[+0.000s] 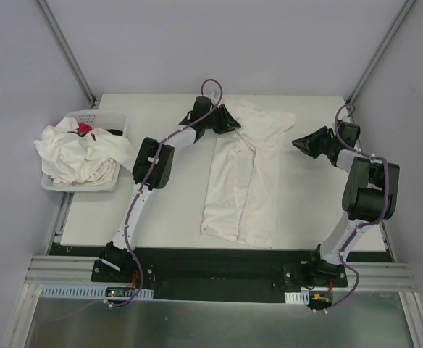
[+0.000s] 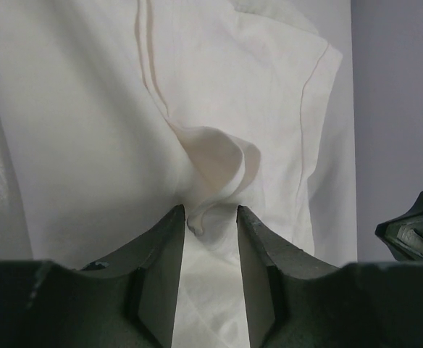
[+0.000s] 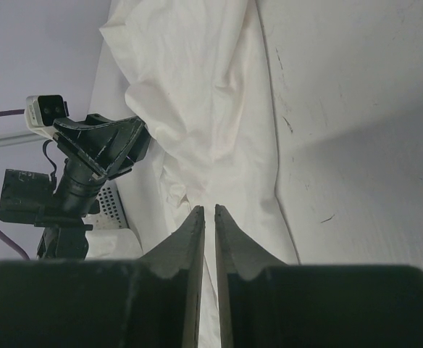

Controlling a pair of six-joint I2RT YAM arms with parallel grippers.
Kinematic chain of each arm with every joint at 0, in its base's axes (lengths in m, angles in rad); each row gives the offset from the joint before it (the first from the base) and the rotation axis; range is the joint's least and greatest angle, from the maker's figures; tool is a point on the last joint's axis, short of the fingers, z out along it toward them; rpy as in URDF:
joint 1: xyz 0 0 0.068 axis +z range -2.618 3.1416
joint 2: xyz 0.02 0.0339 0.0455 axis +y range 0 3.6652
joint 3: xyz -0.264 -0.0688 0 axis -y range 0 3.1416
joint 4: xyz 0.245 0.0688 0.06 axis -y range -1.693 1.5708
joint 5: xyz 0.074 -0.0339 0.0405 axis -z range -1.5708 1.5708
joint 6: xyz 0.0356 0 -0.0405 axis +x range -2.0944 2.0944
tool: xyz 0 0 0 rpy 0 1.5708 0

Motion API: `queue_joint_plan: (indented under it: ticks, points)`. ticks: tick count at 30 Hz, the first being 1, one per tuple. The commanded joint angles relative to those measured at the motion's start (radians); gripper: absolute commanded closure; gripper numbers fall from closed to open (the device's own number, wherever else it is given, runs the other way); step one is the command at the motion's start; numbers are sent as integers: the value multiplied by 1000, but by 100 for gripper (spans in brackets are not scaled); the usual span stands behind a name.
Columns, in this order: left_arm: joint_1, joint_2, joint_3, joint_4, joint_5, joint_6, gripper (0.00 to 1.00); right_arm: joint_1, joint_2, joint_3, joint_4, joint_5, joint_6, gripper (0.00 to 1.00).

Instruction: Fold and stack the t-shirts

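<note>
Your left claw (image 2: 210, 212) stands part-open astride a raised t-shirt (image 2: 88, 109) fold; right claw (image 3: 208, 210) nearly closed, empty; a thin pinch may slip, dragging cloth askew.

Top view: you look down from above and behind the arm bases (image 1: 114, 264) onto the whole table (image 1: 175, 206); left wrist: close over the spread t-shirt (image 2: 74, 130); right wrist: close, facing the left gripper (image 3: 137, 148) across that same shirt.
</note>
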Motion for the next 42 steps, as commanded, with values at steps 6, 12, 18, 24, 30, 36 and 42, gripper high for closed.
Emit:
queue_joint_plan:
  ticks: [6, 12, 18, 24, 30, 36, 42]
  points:
    - [-18, -3, 33, 29, 4, -6, 66, -7, 10, -8, 41, -25, 6, 88]
    - [-19, -8, 29, 23, 3, -2, 80, -7, 12, -14, 43, -21, 3, 89]
    - [-19, -34, 4, 19, -11, 18, 87, -7, 18, -14, 46, -24, 3, 91]
    - [-19, -60, -13, 0, -2, 32, 92, -7, 27, -14, 47, -22, 4, 91]
    - [-16, -141, -94, -24, -19, 86, 92, -6, 38, -16, 57, -28, 9, 92]
    - [-4, -206, -129, -61, -26, 126, 92, -1, 40, -22, 66, -30, 15, 92]
    - [4, -261, -183, -73, -35, 149, 93, 3, 46, -26, 70, -31, 18, 92]
